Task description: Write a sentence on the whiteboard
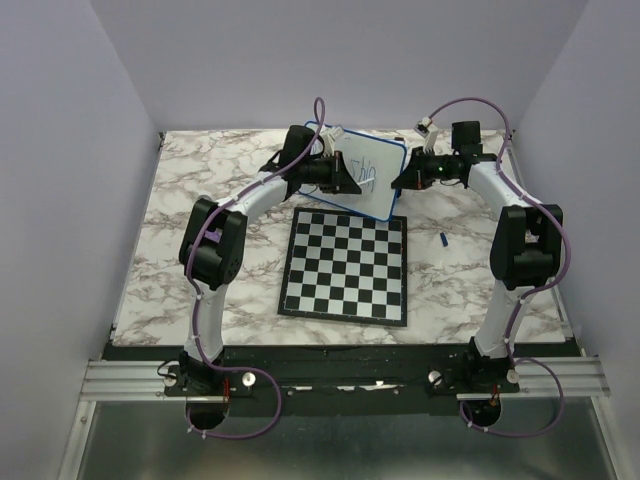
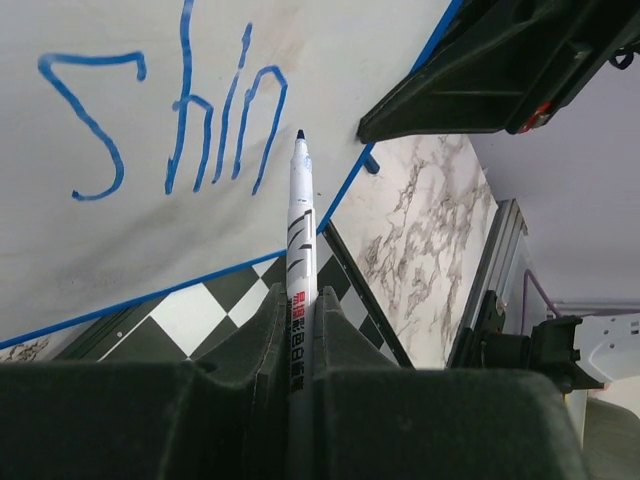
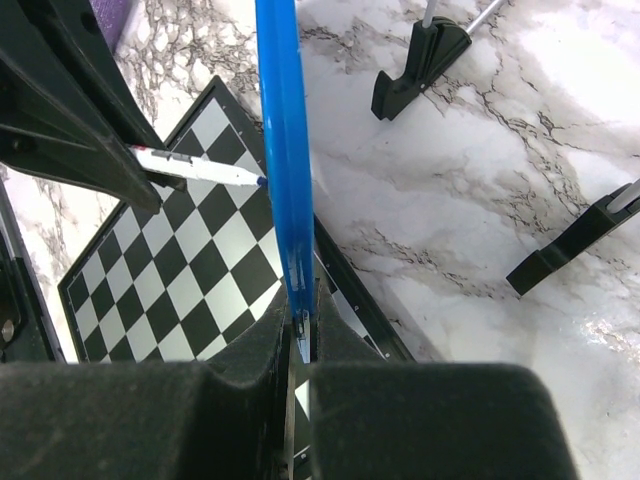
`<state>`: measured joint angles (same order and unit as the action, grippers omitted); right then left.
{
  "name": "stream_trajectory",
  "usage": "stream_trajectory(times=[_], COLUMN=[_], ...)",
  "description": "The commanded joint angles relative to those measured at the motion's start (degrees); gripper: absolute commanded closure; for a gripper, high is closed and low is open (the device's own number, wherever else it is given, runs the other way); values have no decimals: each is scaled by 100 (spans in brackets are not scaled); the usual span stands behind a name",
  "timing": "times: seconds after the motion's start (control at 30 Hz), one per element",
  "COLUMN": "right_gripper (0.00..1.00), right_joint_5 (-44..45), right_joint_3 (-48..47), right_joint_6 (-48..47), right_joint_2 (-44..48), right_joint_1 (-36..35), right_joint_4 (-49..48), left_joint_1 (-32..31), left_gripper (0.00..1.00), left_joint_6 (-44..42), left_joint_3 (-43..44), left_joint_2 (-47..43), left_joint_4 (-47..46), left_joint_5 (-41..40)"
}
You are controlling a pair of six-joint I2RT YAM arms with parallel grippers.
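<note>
Left wrist view, left fingers point(image 2: 250, 345) pinching marker point(image 2: 301, 225), tip near blue edge of whiteboard point(image 2: 100, 245), right fingers point(image 3: 345, 345) pinching that rim.

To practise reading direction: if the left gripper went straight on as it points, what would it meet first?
Likely the whiteboard: the left gripper's marker would touch it first, just right of the blue writing; gap unclear.

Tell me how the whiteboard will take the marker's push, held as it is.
Probably stiff: the whiteboard shows no sag though the right gripper pinches only its thin rim. Held at one edge, it may pivot under the marker. Likely light too, being thin.
</note>
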<state>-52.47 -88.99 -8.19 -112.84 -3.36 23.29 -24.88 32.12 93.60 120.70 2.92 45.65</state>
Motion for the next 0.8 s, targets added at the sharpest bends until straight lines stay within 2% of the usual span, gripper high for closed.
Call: stream_trajectory(times=[0.0, 0.77], right_gripper=[100, 100], right_joint_5=[-229, -229], right_joint_3=[-162, -162], right_joint_6=[-52, -52], right_joint_2=[60, 43], right_joint_1=[-34, -34], right_joint_4=[71, 71], left_joint_1=[-34, -87], left_gripper=[100, 100], left_joint_6=[93, -232], left_joint_3=[290, 633], left_joint_2=[-144, 208], left_joint_4=[-81, 534], left_joint_5=[-74, -232])
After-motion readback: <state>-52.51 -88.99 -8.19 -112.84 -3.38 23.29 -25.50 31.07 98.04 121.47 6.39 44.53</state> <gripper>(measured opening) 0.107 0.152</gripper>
